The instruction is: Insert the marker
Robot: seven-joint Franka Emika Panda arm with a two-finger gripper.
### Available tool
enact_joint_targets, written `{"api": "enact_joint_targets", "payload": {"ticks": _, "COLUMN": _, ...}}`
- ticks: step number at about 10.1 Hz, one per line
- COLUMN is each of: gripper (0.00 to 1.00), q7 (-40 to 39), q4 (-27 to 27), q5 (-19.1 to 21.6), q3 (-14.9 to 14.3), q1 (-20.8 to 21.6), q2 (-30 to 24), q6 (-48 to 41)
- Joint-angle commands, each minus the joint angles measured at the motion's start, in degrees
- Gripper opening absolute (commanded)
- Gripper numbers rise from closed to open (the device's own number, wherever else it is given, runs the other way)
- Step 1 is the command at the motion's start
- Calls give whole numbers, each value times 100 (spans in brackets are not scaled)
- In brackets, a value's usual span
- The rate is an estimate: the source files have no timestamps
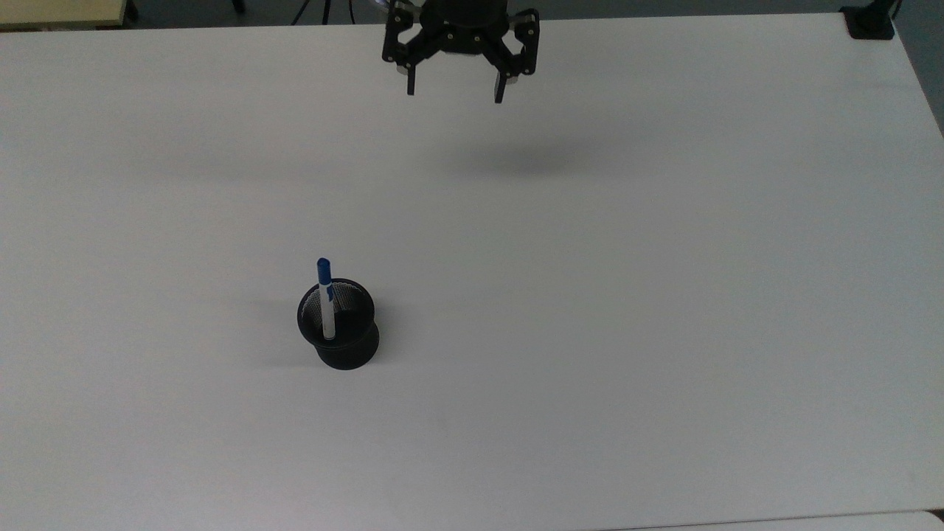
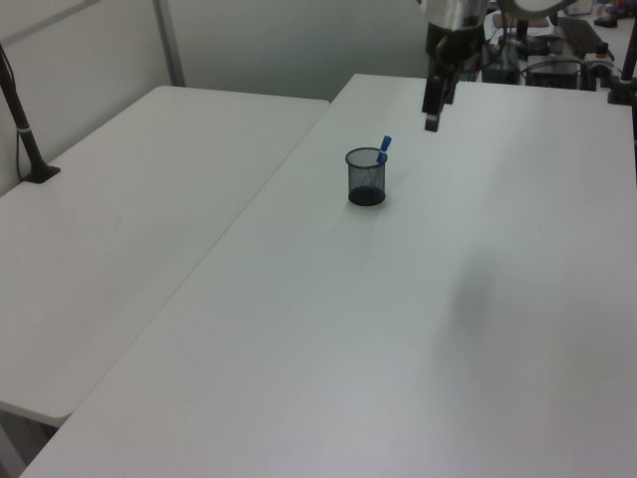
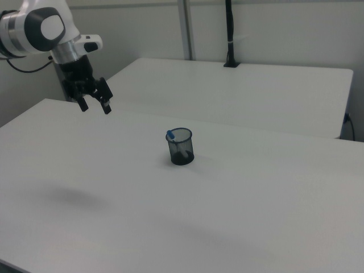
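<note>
The marker (image 1: 325,300), white-barrelled with a blue cap, stands inside the black mesh cup (image 1: 338,330), leaning against the rim with its blue cap (image 2: 384,145) sticking out above it. In the right view the blue cap (image 3: 169,135) shows at the rim of the cup (image 3: 181,147). My gripper (image 1: 454,94) hangs open and empty, high above the table and far from the cup, at the top view's upper middle. In the left view the gripper (image 2: 432,118) is up and to the right of the cup (image 2: 366,178). In the right view the gripper (image 3: 95,107) is far left of the cup.
The white table (image 1: 627,310) carries the cup alone. A second white table (image 2: 129,199) adjoins it, with a black clamp post (image 2: 25,129) on it. A black clamp (image 1: 870,22) sits at the table's corner in the top view's upper right.
</note>
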Motion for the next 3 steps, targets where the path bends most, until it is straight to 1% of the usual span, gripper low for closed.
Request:
{"api": "enact_joint_targets", "payload": {"ticks": 1, "gripper": 100, "q7": -454, "q4": -103, "q5": 484, "q3": -31, "q1": -562, "q2": -352, "q6": -847}}
{"api": "enact_joint_targets", "payload": {"ticks": 2, "gripper": 100, "q7": -587, "q4": -103, "q5": 485, "q3": -39, "q1": -591, "q2": -484, "q6": -928}}
{"api": "enact_joint_targets", "payload": {"ticks": 3, "gripper": 100, "q7": -579, "q4": -103, "q5": 485, "q3": -48, "q1": -643, "q2": -477, "q6": -929}}
